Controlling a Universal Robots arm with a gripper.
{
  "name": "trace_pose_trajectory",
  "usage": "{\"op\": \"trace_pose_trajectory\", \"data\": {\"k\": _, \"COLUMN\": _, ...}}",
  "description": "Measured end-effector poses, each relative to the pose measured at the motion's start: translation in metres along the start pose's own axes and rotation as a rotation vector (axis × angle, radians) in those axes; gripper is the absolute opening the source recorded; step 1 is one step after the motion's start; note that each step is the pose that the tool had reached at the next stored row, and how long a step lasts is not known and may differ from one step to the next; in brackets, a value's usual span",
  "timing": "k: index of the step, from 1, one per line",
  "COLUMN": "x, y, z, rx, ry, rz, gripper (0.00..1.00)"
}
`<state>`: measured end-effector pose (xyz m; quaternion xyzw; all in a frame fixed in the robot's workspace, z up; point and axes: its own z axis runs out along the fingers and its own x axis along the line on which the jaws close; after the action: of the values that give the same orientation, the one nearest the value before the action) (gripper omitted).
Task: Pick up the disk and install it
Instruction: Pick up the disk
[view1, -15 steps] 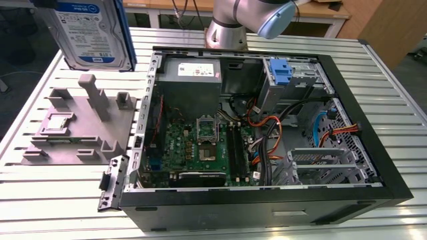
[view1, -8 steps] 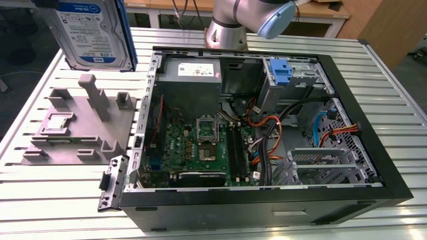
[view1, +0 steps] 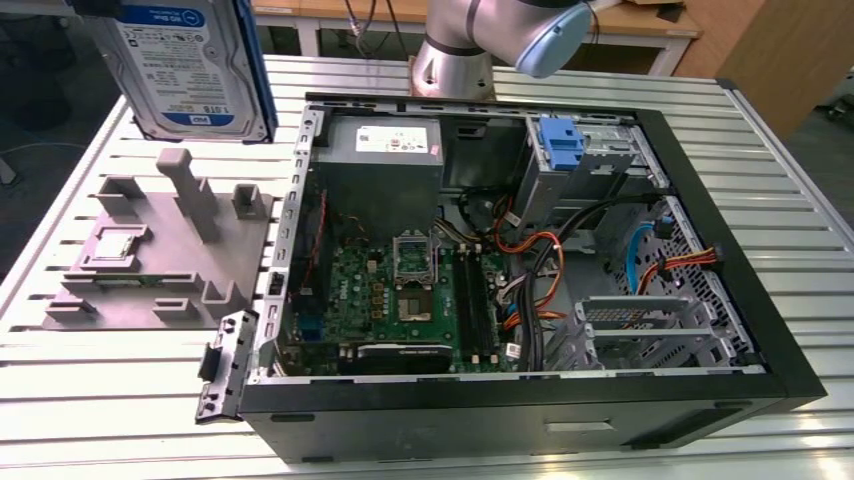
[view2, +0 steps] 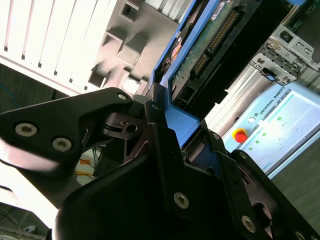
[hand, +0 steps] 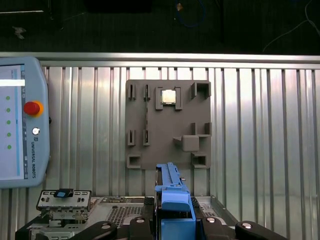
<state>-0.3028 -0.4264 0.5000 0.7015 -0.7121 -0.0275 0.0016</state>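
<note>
The disk (view1: 187, 70), a silver-grey drive with a white-and-blue label and blue side rails, hangs upright in the air above the grey fixture plate (view1: 160, 250), at the exterior view's upper left, outside the computer case. My gripper (view2: 175, 125) is shut on the disk (view2: 200, 50), its black fingers (view2: 155, 120) clamped on the blue rail. In the first wrist view the disk's blue rail (hand: 172, 197) stands edge-on in my gripper (hand: 174, 222), over the edge of the fixture plate (hand: 167, 125).
The open computer case (view1: 767, 330) lies on the slatted metal table (view1: 774, 140), with motherboard, cables, a grey power supply (view1: 384, 145) and a drive bay holding a blue bracket (view1: 563, 145). A teach pendant (hand: 20, 125) lies beside the fixture plate. The arm's base (view1: 454, 50) stands behind the case.
</note>
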Motion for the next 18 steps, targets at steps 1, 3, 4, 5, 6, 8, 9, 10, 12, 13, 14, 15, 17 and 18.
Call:
{"op": "trace_pose_trajectory", "data": {"k": 1, "x": 0.0, "y": -0.0003, "z": 0.0, "rx": 0.0, "ry": 0.0, "rz": 0.0, "gripper": 0.37}}
{"op": "trace_pose_trajectory", "data": {"k": 3, "x": 0.0, "y": -0.0008, "z": 0.0, "rx": 0.0001, "ry": -0.0001, "rz": 0.0, "gripper": 0.37}}
{"op": "trace_pose_trajectory", "data": {"k": 4, "x": 0.0, "y": -0.0011, "z": -0.0001, "rx": 0.0, "ry": 0.0, "rz": 0.0, "gripper": 0.37}}
{"op": "trace_pose_trajectory", "data": {"k": 5, "x": 0.0, "y": -0.0014, "z": 0.0, "rx": 0.0, "ry": -0.0001, "rz": 0.0, "gripper": 0.37}}
{"op": "trace_pose_trajectory", "data": {"k": 6, "x": 0.0, "y": -0.0016, "z": 0.0, "rx": 0.0001, "ry": -0.0001, "rz": 0.0, "gripper": 0.37}}
{"op": "trace_pose_trajectory", "data": {"k": 8, "x": 0.0, "y": -0.0021, "z": -0.0001, "rx": 0.0, "ry": 0.0, "rz": 0.0, "gripper": 0.37}}
{"op": "trace_pose_trajectory", "data": {"k": 9, "x": 0.0, "y": -0.0024, "z": -0.0001, "rx": 0.0, "ry": 0.0, "rz": 0.0, "gripper": 0.37}}
{"op": "trace_pose_trajectory", "data": {"k": 10, "x": 0.0, "y": -0.0027, "z": -0.0001, "rx": 0.0, "ry": 0.0, "rz": 0.0, "gripper": 0.37}}
{"op": "trace_pose_trajectory", "data": {"k": 12, "x": 0.0, "y": -0.0033, "z": -0.0001, "rx": 0.0001, "ry": -0.0001, "rz": 0.0, "gripper": 0.37}}
{"op": "trace_pose_trajectory", "data": {"k": 13, "x": 0.0, "y": -0.0036, "z": -0.0001, "rx": 0.0001, "ry": -0.0001, "rz": 0.0, "gripper": 0.37}}
{"op": "trace_pose_trajectory", "data": {"k": 14, "x": -0.0001, "y": -0.0039, "z": -0.0001, "rx": 0.0, "ry": -0.0001, "rz": 0.0, "gripper": 0.37}}
{"op": "trace_pose_trajectory", "data": {"k": 15, "x": -0.0001, "y": -0.0042, "z": -0.0002, "rx": 0.0, "ry": 0.0, "rz": 0.0, "gripper": 0.37}}
{"op": "trace_pose_trajectory", "data": {"k": 17, "x": 0.0, "y": -0.0047, "z": -0.0001, "rx": 0.0001, "ry": -0.0001, "rz": 0.0, "gripper": 0.37}}
{"op": "trace_pose_trajectory", "data": {"k": 18, "x": -0.0001, "y": -0.005, "z": -0.0001, "rx": 0.0001, "ry": -0.0001, "rz": 0.0, "gripper": 0.37}}
